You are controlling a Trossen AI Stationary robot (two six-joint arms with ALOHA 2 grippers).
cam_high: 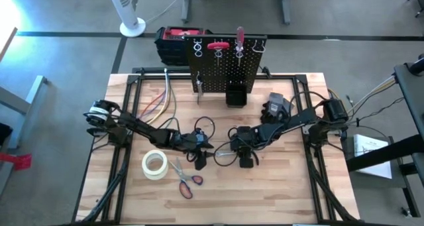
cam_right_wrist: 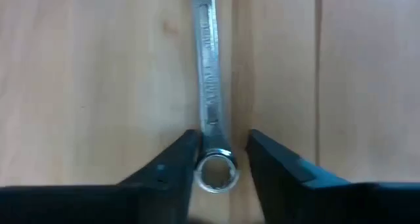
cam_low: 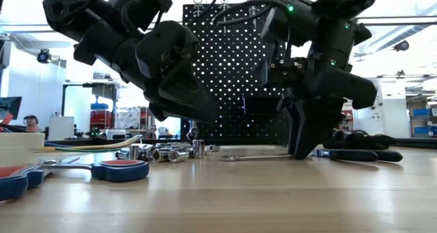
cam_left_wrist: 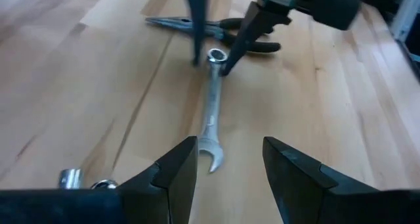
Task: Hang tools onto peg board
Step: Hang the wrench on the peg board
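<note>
A silver combination wrench [cam_high: 223, 153] lies flat on the wooden table between my two grippers. My right gripper [cam_right_wrist: 220, 158] is open and points down, with one finger on each side of the wrench's ring end [cam_right_wrist: 215, 173]. It also shows in the low view [cam_low: 307, 141]. My left gripper [cam_left_wrist: 230, 165] is open and empty, low over the table, just short of the wrench's open-jaw end [cam_left_wrist: 213, 159]. The black peg board [cam_high: 225, 67] stands upright at the table's far edge. A red-handled screwdriver [cam_high: 240, 37] and a red clamp-like tool [cam_high: 218, 46] hang near its top. My right gripper's fingers [cam_right_wrist: 172, 168] stand close beside the wrench's ring end, from above, across the shaft. I cannot tell whether they touch it. The wrench lies flat on the table.
Red-handled scissors [cam_high: 186, 181] and a white tape roll [cam_high: 156, 165] lie near the left arm. Small silver sockets [cam_low: 160, 152] lie in a cluster. Black-handled pliers [cam_left_wrist: 216, 27] lie beyond the wrench. A black glove [cam_high: 278, 105], a black bin [cam_high: 235, 95] and a toolbox [cam_high: 173, 44] are farther back.
</note>
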